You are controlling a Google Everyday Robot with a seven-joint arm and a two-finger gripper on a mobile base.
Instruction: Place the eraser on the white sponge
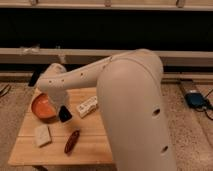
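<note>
The eraser [65, 115] hangs at centre left, pinched in the gripper [63, 109], whose jaws are closed on it, just beside the orange bowl [42, 114]; the white sponge [42, 135] lies lower left (on the wooden table [95, 145]), apart from it

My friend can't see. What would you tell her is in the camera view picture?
A big white robot arm reaches over a wooden table, its gripper holding the small black eraser beside an orange bowl. The white sponge lies at the front left, with a dark-red oblong thing next to it.
</note>
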